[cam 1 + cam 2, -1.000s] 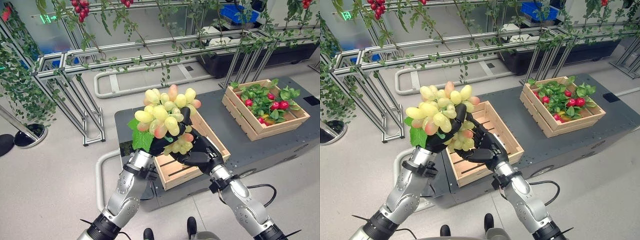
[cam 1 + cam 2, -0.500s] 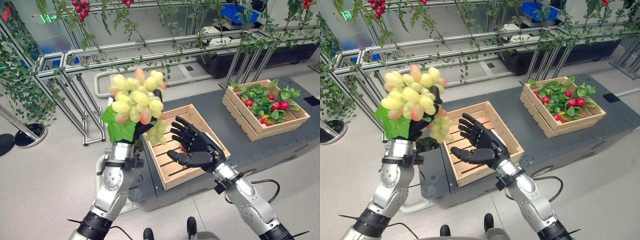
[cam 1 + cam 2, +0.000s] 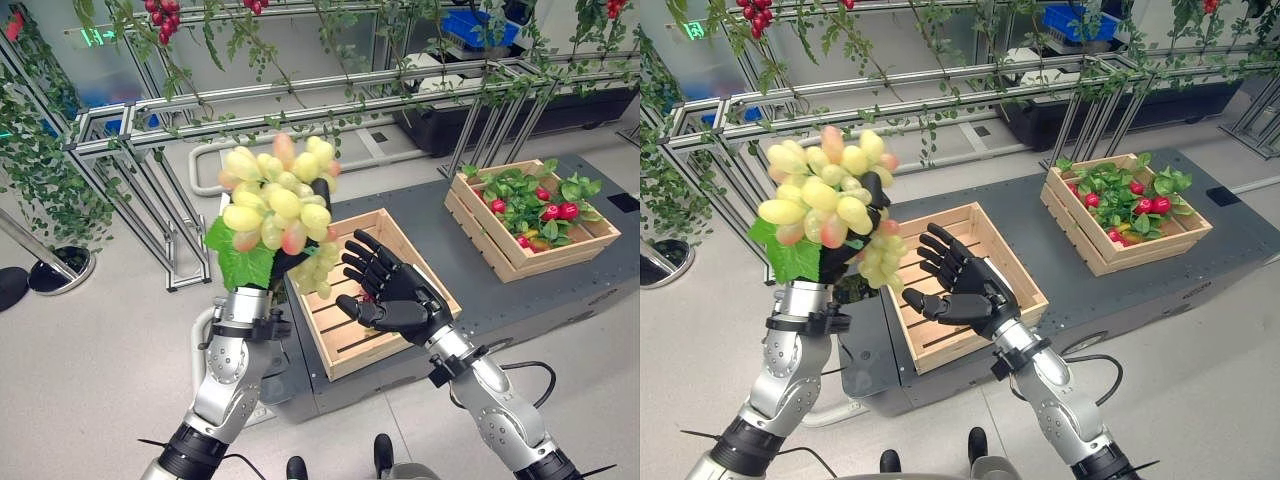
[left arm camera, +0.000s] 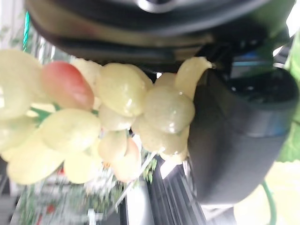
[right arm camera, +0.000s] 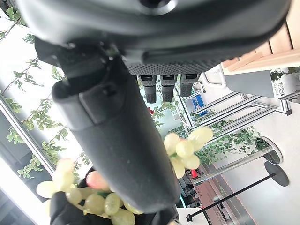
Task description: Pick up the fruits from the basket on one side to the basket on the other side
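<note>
A big bunch of yellow-green and pink grapes [image 3: 276,197] with a green leaf is held up high, left of the near wooden crate [image 3: 400,250]. My left hand [image 3: 290,262] is shut on the bunch from below; its wrist view shows the grapes [image 4: 117,103] pressed against the dark fingers. My right hand [image 3: 392,296] hovers open above that crate, palm turned toward the grapes, a small gap away from them. A second crate [image 3: 594,232] at the far right holds leaves and red fruits [image 3: 556,211].
Both crates rest on a dark low platform [image 3: 510,295]. Aluminium frames [image 3: 150,130] draped with vines stand behind and to the left. A round stand base [image 3: 60,272] sits on the floor at far left.
A second ago both hands cupped the bunch over the crate. My left hand then lifted it up and to the left, while my right hand stayed open.
</note>
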Motion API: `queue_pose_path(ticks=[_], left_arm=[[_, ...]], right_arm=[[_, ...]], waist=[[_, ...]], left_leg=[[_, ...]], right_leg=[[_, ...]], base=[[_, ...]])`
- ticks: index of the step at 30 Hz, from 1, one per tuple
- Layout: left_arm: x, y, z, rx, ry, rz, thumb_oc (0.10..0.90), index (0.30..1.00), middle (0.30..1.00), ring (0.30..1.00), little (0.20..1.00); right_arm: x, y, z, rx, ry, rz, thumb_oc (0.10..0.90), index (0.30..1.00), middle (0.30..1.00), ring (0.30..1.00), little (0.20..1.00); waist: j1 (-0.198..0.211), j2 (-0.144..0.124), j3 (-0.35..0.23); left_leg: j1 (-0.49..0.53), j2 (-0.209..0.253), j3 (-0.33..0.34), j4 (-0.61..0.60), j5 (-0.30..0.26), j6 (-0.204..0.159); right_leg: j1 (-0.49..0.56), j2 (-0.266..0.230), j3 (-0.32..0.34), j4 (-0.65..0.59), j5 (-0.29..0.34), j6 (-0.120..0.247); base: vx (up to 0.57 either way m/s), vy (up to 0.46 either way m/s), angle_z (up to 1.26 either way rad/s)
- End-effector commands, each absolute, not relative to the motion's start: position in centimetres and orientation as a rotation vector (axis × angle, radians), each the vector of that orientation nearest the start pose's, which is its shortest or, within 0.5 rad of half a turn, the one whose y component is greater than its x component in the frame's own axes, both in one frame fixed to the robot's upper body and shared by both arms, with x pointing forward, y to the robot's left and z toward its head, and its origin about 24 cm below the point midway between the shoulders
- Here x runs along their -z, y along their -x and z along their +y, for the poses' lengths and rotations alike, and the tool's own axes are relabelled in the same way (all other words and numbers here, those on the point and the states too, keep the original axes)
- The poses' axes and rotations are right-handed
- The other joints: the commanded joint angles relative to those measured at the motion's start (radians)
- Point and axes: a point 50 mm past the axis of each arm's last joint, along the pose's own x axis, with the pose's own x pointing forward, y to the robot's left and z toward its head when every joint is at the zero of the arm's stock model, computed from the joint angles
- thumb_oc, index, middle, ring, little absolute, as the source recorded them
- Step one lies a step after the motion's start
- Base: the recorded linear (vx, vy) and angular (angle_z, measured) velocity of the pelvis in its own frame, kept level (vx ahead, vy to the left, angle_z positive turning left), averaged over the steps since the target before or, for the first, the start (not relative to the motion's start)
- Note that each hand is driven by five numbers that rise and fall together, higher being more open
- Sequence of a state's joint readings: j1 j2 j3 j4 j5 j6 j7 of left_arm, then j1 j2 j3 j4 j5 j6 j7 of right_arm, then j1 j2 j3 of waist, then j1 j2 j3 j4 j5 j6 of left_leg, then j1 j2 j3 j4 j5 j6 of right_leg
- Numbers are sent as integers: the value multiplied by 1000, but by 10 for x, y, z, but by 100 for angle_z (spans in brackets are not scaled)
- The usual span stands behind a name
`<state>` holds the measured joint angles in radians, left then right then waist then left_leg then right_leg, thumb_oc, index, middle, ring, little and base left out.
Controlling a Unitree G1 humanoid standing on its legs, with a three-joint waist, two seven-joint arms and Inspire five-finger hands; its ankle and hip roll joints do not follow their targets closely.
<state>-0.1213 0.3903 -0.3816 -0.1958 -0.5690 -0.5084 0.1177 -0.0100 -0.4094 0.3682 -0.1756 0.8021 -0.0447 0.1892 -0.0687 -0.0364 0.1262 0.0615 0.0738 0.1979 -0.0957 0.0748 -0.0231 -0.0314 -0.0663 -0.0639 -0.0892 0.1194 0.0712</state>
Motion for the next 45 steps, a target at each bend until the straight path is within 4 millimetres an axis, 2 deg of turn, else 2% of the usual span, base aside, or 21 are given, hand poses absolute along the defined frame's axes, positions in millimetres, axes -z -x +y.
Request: queue_pose_path(ticks=[1,8,21,22,23,24,25,26,45], left_arm=[[-175,-239,120,423,427,-790,400,300,300,300,300],[-172,-235,106,496,472,-751,400,300,300,300,300],[-170,-235,103,519,472,-734,400,300,300,300,300],[-170,-235,102,522,471,-732,400,300,300,300,300],[-170,-235,101,530,469,-726,400,300,300,300,300],[-169,-235,101,533,468,-723,400,300,300,300,300],[-169,-235,101,533,468,-723,400,300,300,300,300],[-168,-235,99,540,464,-714,400,300,300,300,300],[-159,-235,101,537,417,-672,400,300,300,300,300]], right_arm=[[-123,-232,-105,-703,-562,-300,800,900,900,900,900],[-127,-233,-97,-721,-578,-301,800,900,900,900,900],[-126,-231,-90,-762,-614,-288,800,900,900,900,900],[-127,-231,-89,-761,-616,-288,740,811,811,811,811],[-127,-231,-89,-761,-622,-290,588,582,582,582,582],[-127,-231,-89,-759,-624,-292,463,394,394,394,394],[-127,-231,-89,-759,-624,-292,463,394,394,394,394],[-127,-231,-89,-752,-635,-294,400,300,300,300,300],[-124,-233,-97,-667,-660,-308,400,300,300,300,300]], waist=[[5,-9,-79],[8,-10,-76],[11,-11,-79],[11,-11,-80],[11,-10,-80],[11,-10,-80],[11,-10,-80],[11,-11,-80],[12,-5,-80]], left_leg=[[15,41,-41,8,-56,-3],[11,42,-41,8,-53,-2],[11,42,-43,8,-52,0],[11,42,-43,8,-52,0],[11,42,-44,8,-52,0],[11,42,-44,8,-51,0],[11,42,-44,8,-51,0],[11,42,-45,8,-52,0],[13,40,-41,8,-51,1]], right_leg=[[67,-13,-13,2,-49,16],[66,-12,-11,2,-47,18],[66,-12,-14,2,-47,18],[67,-12,-14,2,-47,18],[67,-13,-15,2,-47,18],[67,-13,-16,2,-47,18],[67,-13,-16,2,-47,18],[67,-13,-17,2,-47,18],[67,-15,-18,2,-45,20]], base=[[0,0,0],[0,0,0],[0,0,0],[0,0,0],[0,0,0],[0,0,0],[0,0,0],[0,0,0],[0,0,0]])
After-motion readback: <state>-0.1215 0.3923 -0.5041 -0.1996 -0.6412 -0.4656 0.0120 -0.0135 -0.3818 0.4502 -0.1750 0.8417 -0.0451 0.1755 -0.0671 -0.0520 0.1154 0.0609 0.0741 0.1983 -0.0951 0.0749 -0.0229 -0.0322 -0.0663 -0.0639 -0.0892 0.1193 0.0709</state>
